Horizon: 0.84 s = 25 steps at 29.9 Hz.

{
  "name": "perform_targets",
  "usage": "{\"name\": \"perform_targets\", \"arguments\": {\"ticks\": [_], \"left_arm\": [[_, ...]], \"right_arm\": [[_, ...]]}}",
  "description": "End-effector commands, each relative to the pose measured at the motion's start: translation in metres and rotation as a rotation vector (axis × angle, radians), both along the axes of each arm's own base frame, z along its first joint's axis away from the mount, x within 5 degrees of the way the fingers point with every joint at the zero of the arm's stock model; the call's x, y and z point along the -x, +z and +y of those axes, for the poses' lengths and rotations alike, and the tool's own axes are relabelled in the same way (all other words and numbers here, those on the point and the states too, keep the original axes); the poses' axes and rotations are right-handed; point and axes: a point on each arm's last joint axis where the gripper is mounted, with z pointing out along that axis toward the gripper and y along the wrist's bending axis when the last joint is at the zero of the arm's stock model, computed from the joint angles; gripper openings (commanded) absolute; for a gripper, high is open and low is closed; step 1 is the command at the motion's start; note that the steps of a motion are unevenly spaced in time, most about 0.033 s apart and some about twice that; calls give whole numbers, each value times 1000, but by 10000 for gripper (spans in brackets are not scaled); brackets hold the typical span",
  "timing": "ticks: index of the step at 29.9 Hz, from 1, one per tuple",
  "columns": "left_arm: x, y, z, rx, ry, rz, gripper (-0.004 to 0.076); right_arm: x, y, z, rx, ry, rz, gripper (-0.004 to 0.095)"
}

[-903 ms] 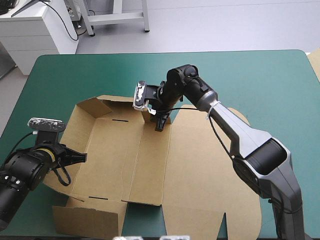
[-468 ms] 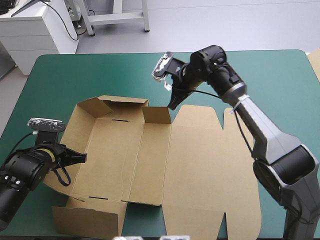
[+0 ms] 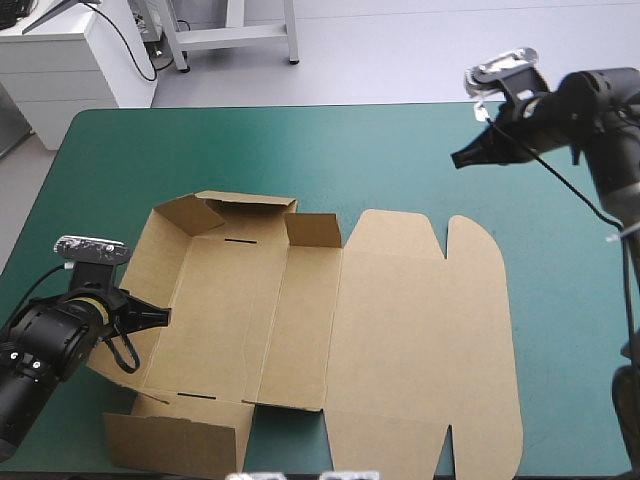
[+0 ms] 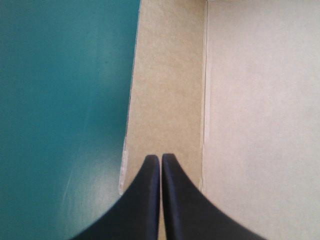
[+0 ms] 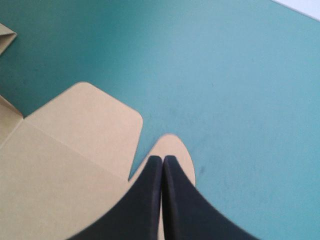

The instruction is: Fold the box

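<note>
The brown box (image 3: 400, 340) lies spread on the teal-green cover, its lid flat to the right with two rounded tabs (image 3: 475, 240) at the far edge. Its far wall (image 3: 250, 205) and a small flap (image 3: 312, 230) stand raised, as does a near-left flap (image 3: 180, 440). My left gripper (image 3: 163, 315) is shut, its tips at the box's left side panel (image 4: 167, 75). The base (image 4: 260, 100) lies beside that panel. My right gripper (image 3: 458, 159) hangs shut and empty above the table's far right. In its wrist view the right gripper (image 5: 163, 159) is over a rounded tab (image 5: 180, 147).
Bare teal-green cover (image 3: 300, 150) runs along the far side of the table and down its right side (image 3: 570, 300). A white cabinet (image 3: 70, 55) stands beyond the far-left corner.
My right gripper left the small far flap, rose and swung to the table's far right. The flap stays upright. The left arm has not moved.
</note>
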Motion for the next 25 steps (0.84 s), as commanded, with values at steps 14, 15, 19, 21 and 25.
{"name": "perform_targets", "arguments": {"ticks": [14,15,19,21,25], "left_arm": [[-34,66,3,-48,88,-30,-8],[-39,68,3,-47,81,-9,-8],[-56,70,5,-21,62,37,-8],[-59,67,6,-41,59,50,-8],[-64,62,4,-46,53,76,-8]], "right_arm": [[97,-49,-68,-217,-178,-1,-19],[97,-52,-67,-221,-172,10,-20],[97,-58,-65,-243,-153,26,-19],[96,-58,-63,-254,-139,21,-19],[94,-56,-61,-282,-120,-10,-19]]}}
